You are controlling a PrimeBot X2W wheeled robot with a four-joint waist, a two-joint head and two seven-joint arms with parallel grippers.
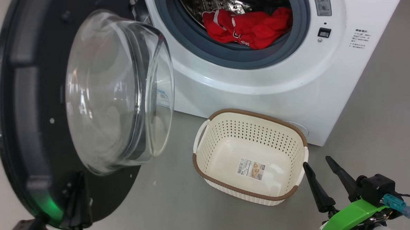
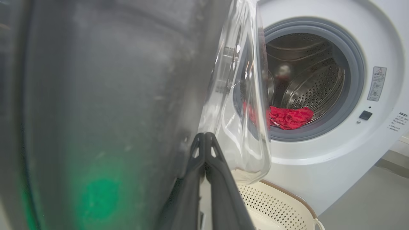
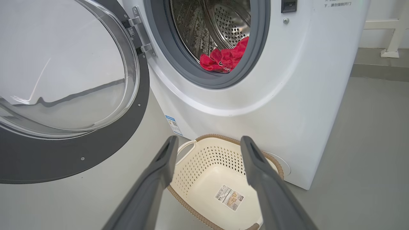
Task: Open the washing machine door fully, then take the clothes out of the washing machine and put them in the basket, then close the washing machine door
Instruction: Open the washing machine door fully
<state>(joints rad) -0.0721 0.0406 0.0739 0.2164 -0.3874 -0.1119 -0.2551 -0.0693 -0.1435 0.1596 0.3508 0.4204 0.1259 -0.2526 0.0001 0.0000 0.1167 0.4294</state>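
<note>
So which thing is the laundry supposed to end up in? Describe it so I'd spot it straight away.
Find the big white washing machine with its round door swung open. On the grey floor right in front of it sits the basket. It is the small cream rectangular tub with perforated sides, a brown woven-look rim and a sticker on its bottom.

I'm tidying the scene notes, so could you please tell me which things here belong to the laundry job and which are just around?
Job in hand: washing machine, washing machine door, red clothes in the drum, empty basket, left gripper, right gripper.

Just around: white frame by the wall, grey floor.
</note>
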